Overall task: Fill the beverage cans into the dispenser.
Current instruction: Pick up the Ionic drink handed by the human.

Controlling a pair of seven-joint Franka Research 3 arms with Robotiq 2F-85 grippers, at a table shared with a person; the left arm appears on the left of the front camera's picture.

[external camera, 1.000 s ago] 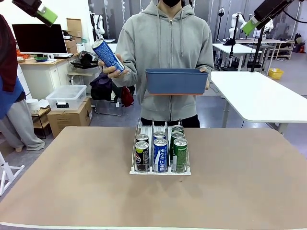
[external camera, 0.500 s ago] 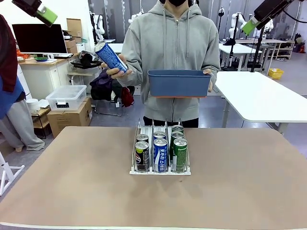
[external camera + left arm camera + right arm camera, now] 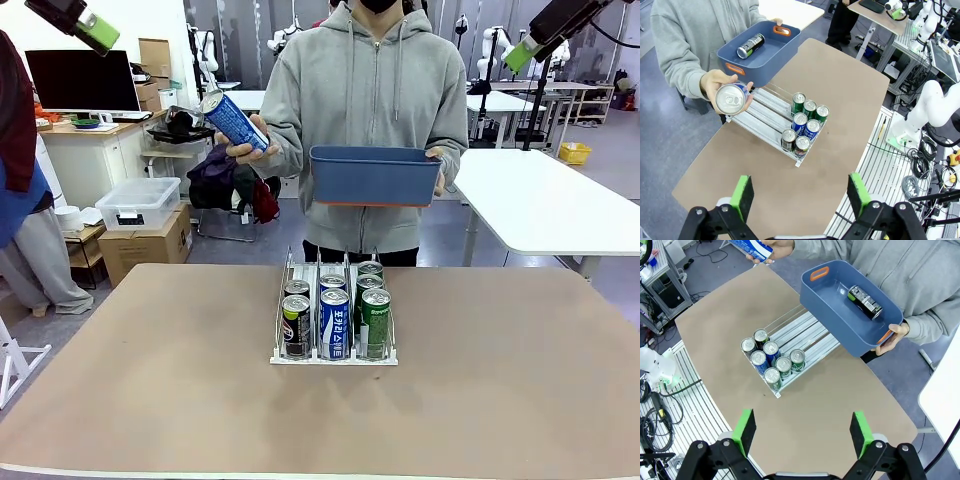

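Note:
The dispenser [image 3: 333,358] stands mid-table and holds several beverage cans: black in the left lane [image 3: 296,325], blue in the middle [image 3: 334,322], green on the right [image 3: 375,320]. Across the table a person holds a blue can [image 3: 232,120] tilted in one hand. The other hand holds a blue bin [image 3: 373,175], and a black can [image 3: 865,302] lies in it. My left gripper [image 3: 801,194] hangs open high above the table, looking down on the dispenser [image 3: 767,117] and the held can [image 3: 730,99]. My right gripper [image 3: 803,431] is also open and high, above the rack [image 3: 805,335].
The brown table [image 3: 150,400] is bare around the rack on every side. Both grippers show at the top corners of the front view, the left [image 3: 88,25] and the right [image 3: 535,42]. Desks, boxes and a white table [image 3: 540,200] stand behind the person.
The person has moved a little to the right, shifting the blue can slightly right and the bin a little lower. Both grippers have stayed still and open.

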